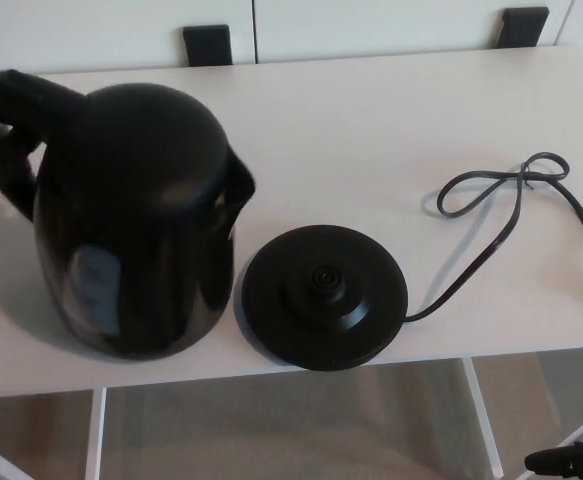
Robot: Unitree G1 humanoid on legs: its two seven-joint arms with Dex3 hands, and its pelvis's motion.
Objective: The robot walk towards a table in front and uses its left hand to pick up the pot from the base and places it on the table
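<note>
**A:** At the left of the surface point(371, 110), your left hand point(1, 115) has its fingers open at the pot point(131, 220). The pot is off the base point(323, 295) and just beside it.

**B:** Is it set down?

**A:** You can't tell from here. I'd judge you've placed it, so draw the open hand clear. The pot is glossy black plastic, rounded and tall. The base is a flat matte disc trailing a limp cord point(511, 200).

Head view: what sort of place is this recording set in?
Probably a home or office kitchen corner: an electric pot beside its corded base, at a plain white table.
</note>
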